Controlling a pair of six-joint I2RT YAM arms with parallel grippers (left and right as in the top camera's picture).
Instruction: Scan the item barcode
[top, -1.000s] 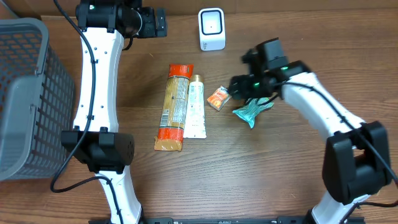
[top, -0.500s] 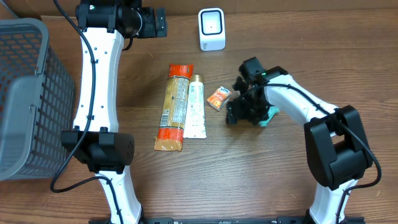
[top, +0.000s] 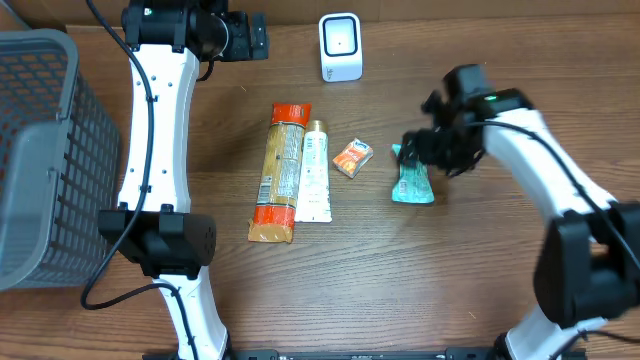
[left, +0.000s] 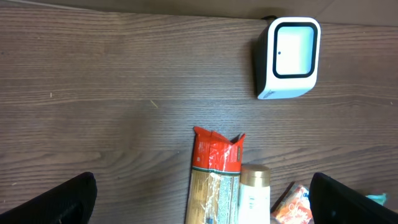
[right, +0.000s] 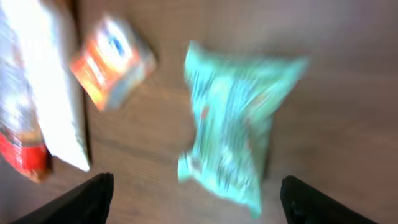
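right gripper: let go; in the wrist view its two fingers stand wide apart at the lower corners with nothing between them.
teal packet: flat on the table, right of centre in the overhead view, just below the right gripper and free of it.
what changed: a second ago the packet lay crumpled with its tail pointing right; the gripper then came down over it, and now the packet lies lengthwise, top to bottom in the frame, with the gripper moved sideways to the right, still low over its upper end.
left gripper: spread wide and empty, parked at the top of the frame, unmoved over the last second.
scanner: upright at top centre, well apart from the packet.
other goods: pasta pack, tube and small orange box lie left of the packet, in the same places as before.
meaning for the task: the packet seems only turned, not picked up; nothing has reached the scanner yet, so a fresh grasp likely comes first.
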